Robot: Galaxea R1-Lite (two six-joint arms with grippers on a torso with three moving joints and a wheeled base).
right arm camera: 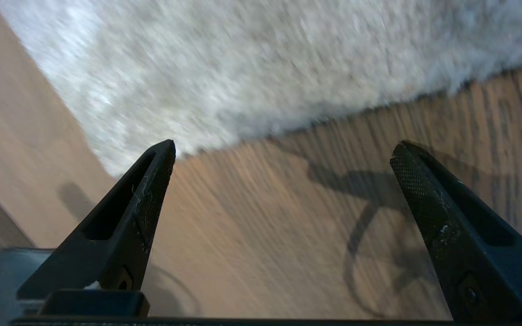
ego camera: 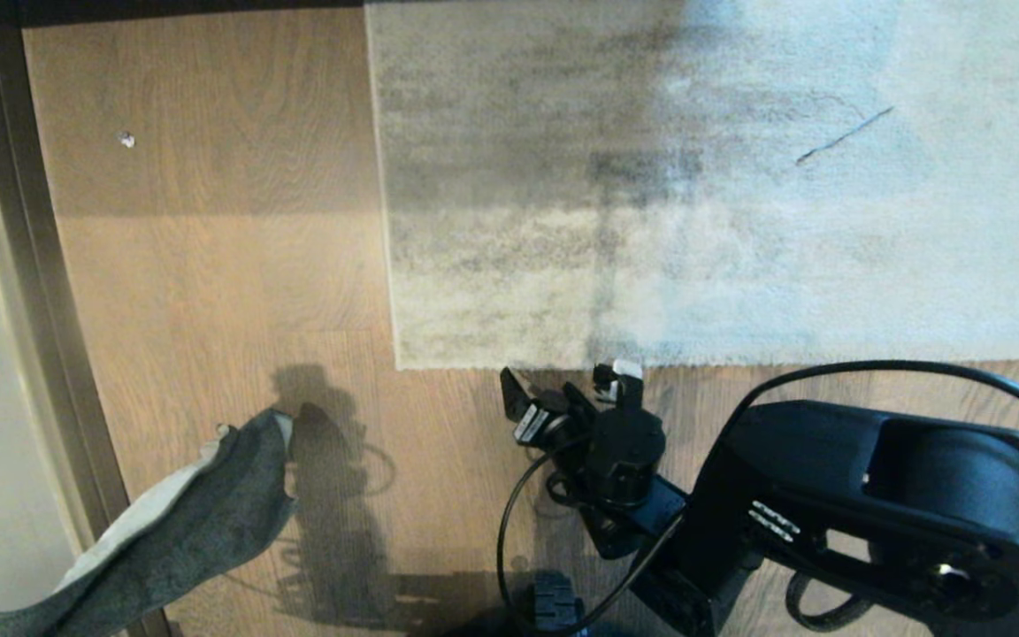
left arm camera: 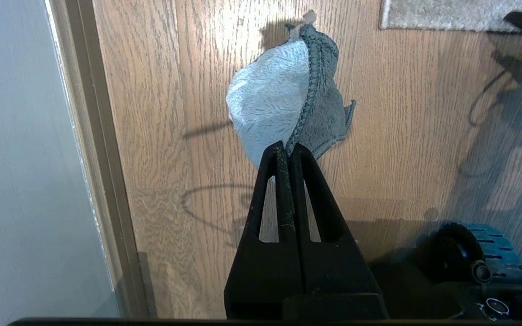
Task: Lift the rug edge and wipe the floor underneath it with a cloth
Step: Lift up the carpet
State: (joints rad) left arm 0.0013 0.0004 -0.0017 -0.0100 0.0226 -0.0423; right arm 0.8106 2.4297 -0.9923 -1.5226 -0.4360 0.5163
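Floor (ego camera: pixel 209 265): brown wood-grain planks, bordered on the robot's left by a dark baseboard strip (ego camera: pixel 23 265).

Rug (ego camera: pixel 695 177): pale grey-beige, mottled, laid flat. The rug edge (ego camera: pixel 492 364) is seen running left-right across the head view, ending in a square corner on the left.

Right gripper (ego camera: pixel 567 389): held low over bare floor, just short of that edge, near the corner. Jaws are spread wide and nothing is held. The edge lies directly ahead of the fingertips, its long axis crossing the jaw gap slightly askew in the right wrist view. This arm is judged far the nearer.

Left gripper (left arm camera: pixel 289 151): well apart to the left, jaws pressed together on the cloth (left arm camera: pixel 288 99), which is held above the floor.
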